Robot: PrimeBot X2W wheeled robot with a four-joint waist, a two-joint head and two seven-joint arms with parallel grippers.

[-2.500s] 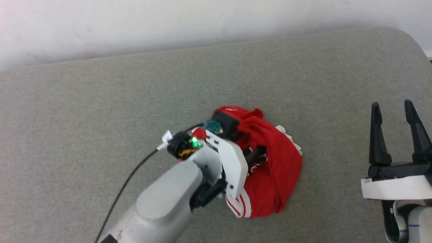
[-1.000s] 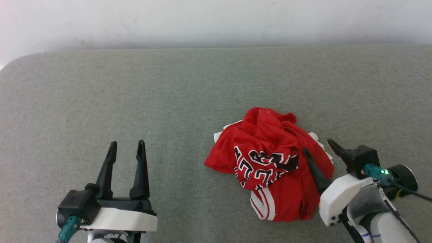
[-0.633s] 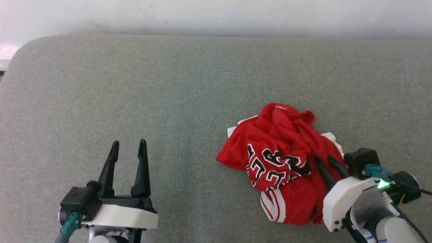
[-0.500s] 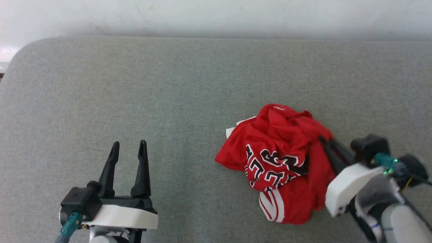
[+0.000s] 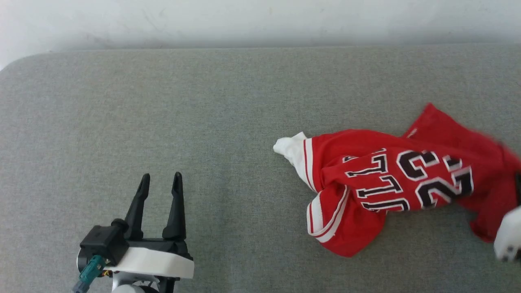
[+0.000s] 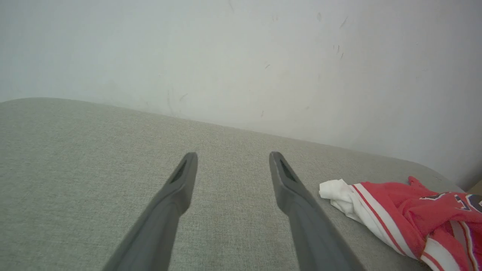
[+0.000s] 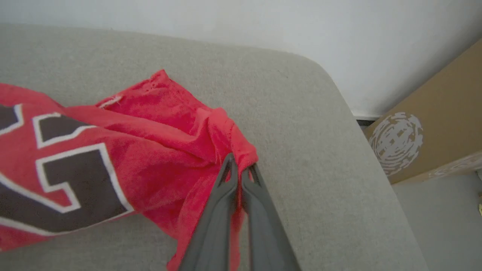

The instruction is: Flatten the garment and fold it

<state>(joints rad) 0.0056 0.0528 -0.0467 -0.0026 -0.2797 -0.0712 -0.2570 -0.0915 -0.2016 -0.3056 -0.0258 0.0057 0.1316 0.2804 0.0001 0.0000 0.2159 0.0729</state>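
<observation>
Grey cushion [image 5: 163, 101] is bearing the shirt [image 5: 366, 154] lengthwise nine-to-three o'clock, the right gripper [image 7: 241, 165] pinching its three o'clock edge, while the left gripper [image 5: 160, 177], fingers spread and empty, is sitting nearer the nine o'clock sleeve [image 5: 291, 148].

Grey fabric surface [image 5: 163, 101]; red garment [image 5: 338, 219] lying stretched along right side

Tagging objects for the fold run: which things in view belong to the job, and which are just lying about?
Belongs to the job:
red shirt, partly spread on the grey padded surface
right gripper, shut on the shirt's edge
left gripper, open, apart from the shirt

Just lying about:
cardboard box, past the surface's corner
wall behind
</observation>
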